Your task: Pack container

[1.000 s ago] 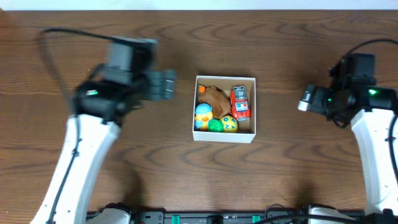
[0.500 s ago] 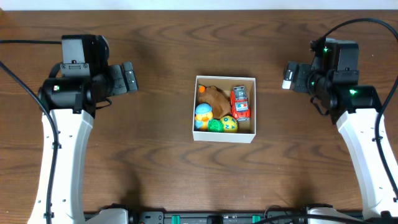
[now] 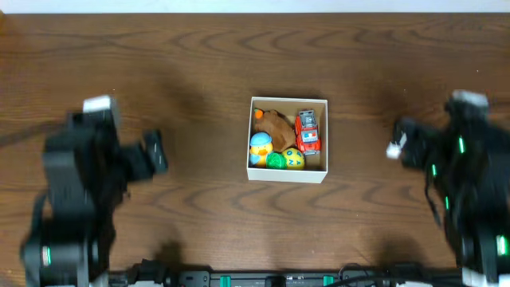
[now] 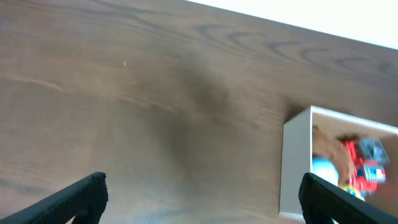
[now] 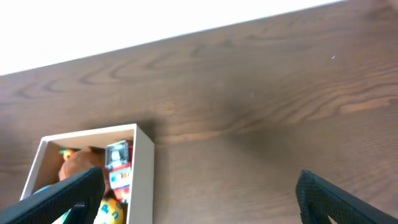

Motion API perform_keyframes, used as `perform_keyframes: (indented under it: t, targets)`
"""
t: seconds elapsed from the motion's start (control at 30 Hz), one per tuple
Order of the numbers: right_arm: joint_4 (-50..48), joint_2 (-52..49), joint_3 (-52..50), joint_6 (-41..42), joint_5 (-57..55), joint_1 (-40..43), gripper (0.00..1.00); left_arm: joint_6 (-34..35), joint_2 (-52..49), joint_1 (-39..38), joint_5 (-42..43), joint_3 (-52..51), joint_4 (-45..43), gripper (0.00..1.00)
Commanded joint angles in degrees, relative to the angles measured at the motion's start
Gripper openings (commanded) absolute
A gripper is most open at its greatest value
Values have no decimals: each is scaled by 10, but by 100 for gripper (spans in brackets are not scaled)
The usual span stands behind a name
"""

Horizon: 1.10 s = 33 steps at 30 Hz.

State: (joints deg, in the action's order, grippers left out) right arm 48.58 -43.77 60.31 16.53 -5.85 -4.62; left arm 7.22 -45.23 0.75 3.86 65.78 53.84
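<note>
1. Table (image 3: 199, 72): dark brown wood grain, fills the overhead view.
2. Left arm (image 3: 76, 183): black body, blurred, at 8 o'clock from the table's centre.
3. Right arm (image 3: 466, 191): black with green lights, blurred, at 4 o'clock from centre.
4. Container (image 3: 287, 176): square, white-walled, open-topped box. It stands upright at the table's centre, well apart from both arms.
5. Left gripper (image 4: 208, 202): fingers spread wide, nothing between them. It is above bare wood, with the container at its 3 o'clock.
6. Right gripper (image 5: 199, 199): fingers spread wide, holding nothing. The container is at its 9 o'clock.
7. Brown toy (image 3: 276, 123): inside the container, at 11 o'clock.
8. Red truck (image 3: 307, 131): inside, lengthwise along the wall at 2 o'clock, just beside the brown toy.
9. Blue-and-yellow round toy (image 3: 260, 147): inside, at 8 o'clock.
10. Yellow round toy (image 3: 294, 158): inside, at 5 o'clock, below the truck.
11. Green ball (image 3: 276, 160): inside, at 6 o'clock, between the two round toys.
</note>
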Motion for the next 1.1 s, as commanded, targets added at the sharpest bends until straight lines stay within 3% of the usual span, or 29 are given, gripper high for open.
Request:
perform_keyframes:
  t: [0.0,0.17,0.3,0.93,1.07]
  targets:
    - [15,91,-81,19,-19,-18,99,7,89,1,-4,-75,3,98]
    - [42,242,-180,19,-23,-26,99,43,206,1,-4,-164,3,98]
    - [49,304,-207,19,-49,-26,99,43,237,1,-4,-195,3,98]
    - [53,311,-209,19,-40,-26,99,42,235,1,-4,-198,17,98]
    - [97,311,-209,-12,-65,-26,99,42,235,1,-4,-198,17,98]
